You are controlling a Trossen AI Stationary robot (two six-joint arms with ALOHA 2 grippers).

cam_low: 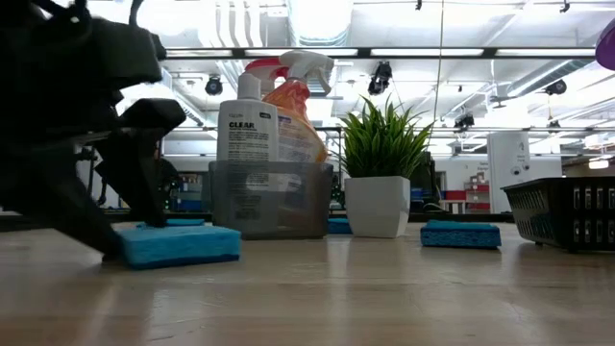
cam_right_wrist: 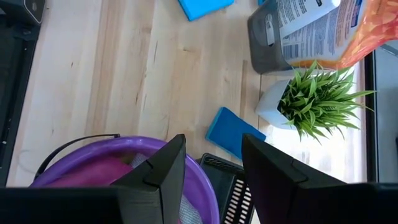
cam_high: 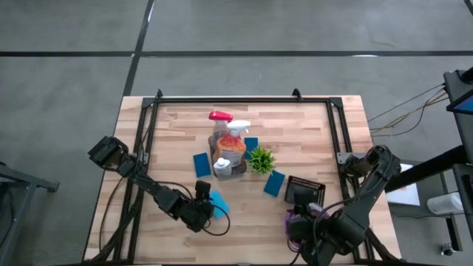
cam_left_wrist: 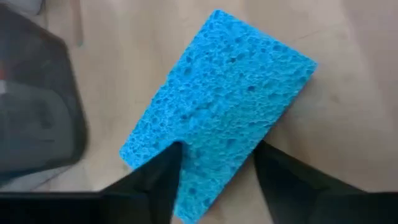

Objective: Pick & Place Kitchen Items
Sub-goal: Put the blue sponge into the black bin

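The two spray bottles, the clear one with the red trigger [cam_high: 219,118] and the orange one with the white trigger [cam_high: 235,140], stand together in a grey translucent bin [cam_high: 229,164] at the middle of the surface [cam_high: 310,133], so that part of the sorting looks done. Four blue sponges lie loose outside any container: one just left of the bin [cam_high: 202,164], one just right of it [cam_high: 251,144], one between the small green plant [cam_high: 261,159] and the black basket [cam_high: 306,192], and one near the front [cam_high: 219,201].

The left hand [cam_high: 207,210] is down at this front sponge, its fingers spread and straddling one end of it; whether they press it yet I cannot tell. The right hand [cam_right_wrist: 211,177] holds up a purple bowl [cam_right_wrist: 87,163] with something pink in it; its fingers grip the rim.

As I judge it, the sponges and the bowl are what is left.
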